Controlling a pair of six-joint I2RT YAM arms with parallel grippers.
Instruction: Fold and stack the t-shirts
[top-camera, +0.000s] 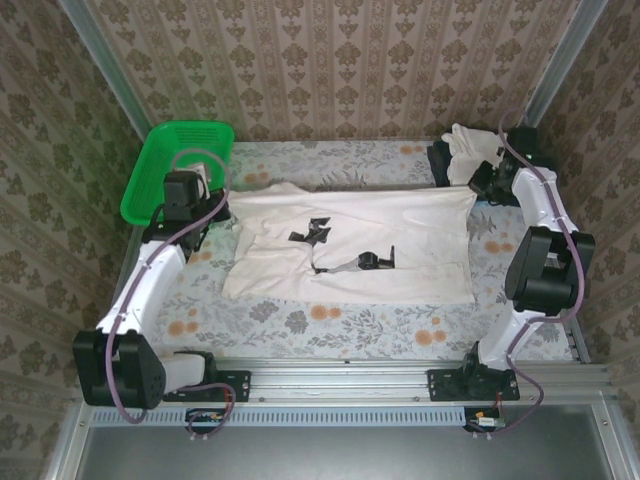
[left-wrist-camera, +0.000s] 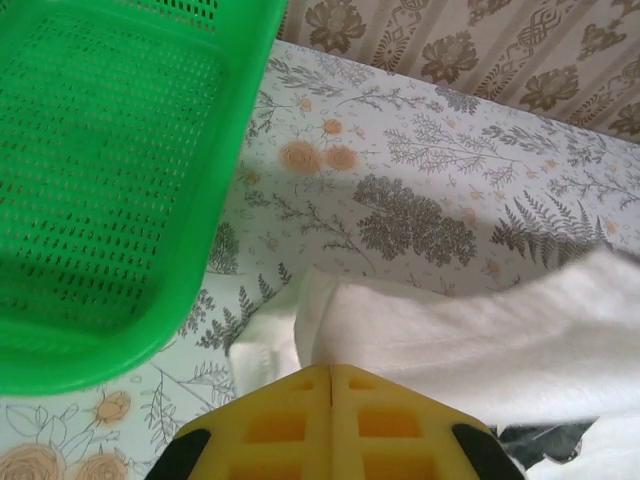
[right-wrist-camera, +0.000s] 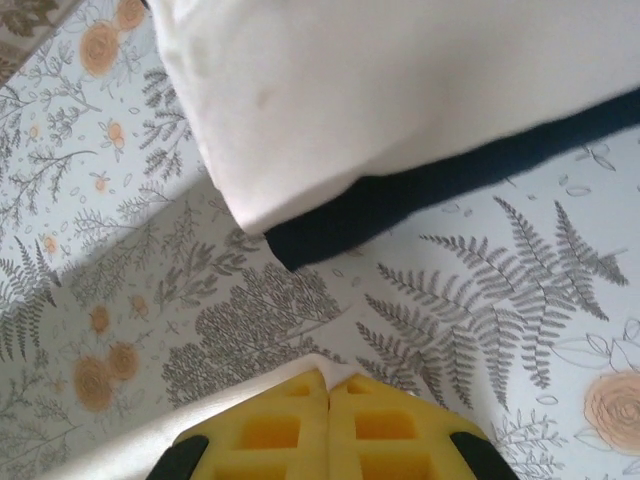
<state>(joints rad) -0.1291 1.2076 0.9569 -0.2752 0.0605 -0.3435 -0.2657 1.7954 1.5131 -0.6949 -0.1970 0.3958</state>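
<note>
A cream-white t-shirt with a dark print is spread across the middle of the table, its far edge held up in the air by both grippers. My left gripper is at its far left corner. In the left wrist view that gripper is shut, its yellow fingers pinching a fold of the cream cloth. At the shirt's far right corner my right gripper is also shut, and the right wrist view shows it nipping the cloth's edge. Just beyond it a folded cream t-shirt rests on a folded dark navy one.
A green mesh basket stands at the back left, close beside the left gripper. The folded stack sits at the back right corner. Patterned walls close in the table on three sides.
</note>
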